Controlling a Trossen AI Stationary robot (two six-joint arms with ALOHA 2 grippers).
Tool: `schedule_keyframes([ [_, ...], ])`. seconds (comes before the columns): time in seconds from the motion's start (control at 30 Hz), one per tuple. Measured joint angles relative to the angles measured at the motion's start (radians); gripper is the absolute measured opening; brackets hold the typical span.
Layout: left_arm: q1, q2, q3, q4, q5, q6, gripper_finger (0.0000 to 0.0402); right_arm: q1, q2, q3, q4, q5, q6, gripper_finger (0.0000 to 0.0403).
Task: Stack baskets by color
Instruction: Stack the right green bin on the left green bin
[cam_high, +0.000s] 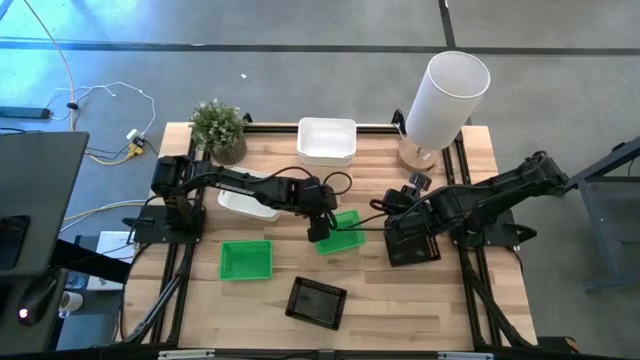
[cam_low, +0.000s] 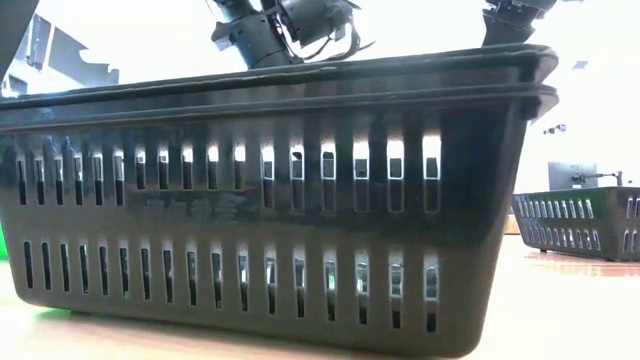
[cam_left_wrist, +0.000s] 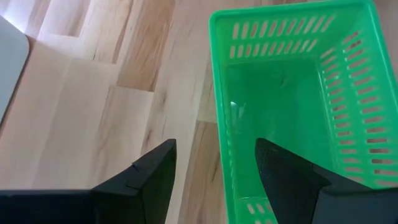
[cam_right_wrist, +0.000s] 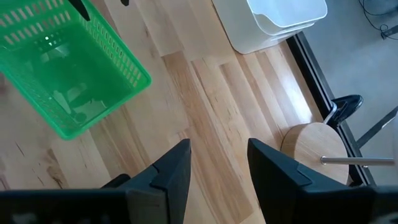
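Near the table's middle a green basket (cam_high: 343, 235) rests flat on its bottom. My left gripper (cam_left_wrist: 214, 146) is open over its wall nearest the table's left edge (cam_left_wrist: 219, 112), one finger inside the basket and one outside; no touch shows. A second green basket (cam_high: 245, 258) lies to the left. Two nested black baskets sit near the front edge, and another (cam_high: 412, 242) lies under my right arm. White baskets (cam_right_wrist: 286, 18) are stacked at the far edge; another white one (cam_high: 243, 203) lies under my left arm. My right gripper (cam_right_wrist: 217, 146) hangs open above bare wood.
A tall white cylinder (cam_high: 445, 95) on a round wooden foot (cam_right_wrist: 317, 149) stands at the far right. A small potted plant (cam_high: 218, 128) stands at the far left corner. Bare wood shows along the front edge on either side of the black baskets.
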Motion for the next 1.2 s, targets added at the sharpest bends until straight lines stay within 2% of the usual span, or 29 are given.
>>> schedule_keyframes([
  [0.2, -0.002, 0.009, 0.0, 0.006, 0.03, -0.009, 0.0204, 0.0, 0.0, 0.0, 0.001, -0.001, 0.0, 0.0145],
  [0.7, -0.005, 0.098, -0.001, 0.013, 0.018, -0.005, 0.0168, 0.0, 0.001, 0.0, 0.014, -0.025, 0.0, 0.0145],
  [0.83, -0.008, 0.095, 0.0, 0.024, 0.021, 0.021, 0.0131, 0.0, 0.001, 0.0, 0.014, -0.025, -0.001, 0.0145],
  [1.07, -0.014, 0.096, 0.0, 0.025, 0.019, 0.09, 0.0019, 0.0, 0.001, 0.0, 0.015, -0.024, -0.001, 0.0145],
  [1.2, -0.012, 0.085, 0.0, 0.013, 0.043, 0.106, 0.0009, 0.0, 0.001, 0.0, 0.024, -0.025, 0.0, 0.0145],
])
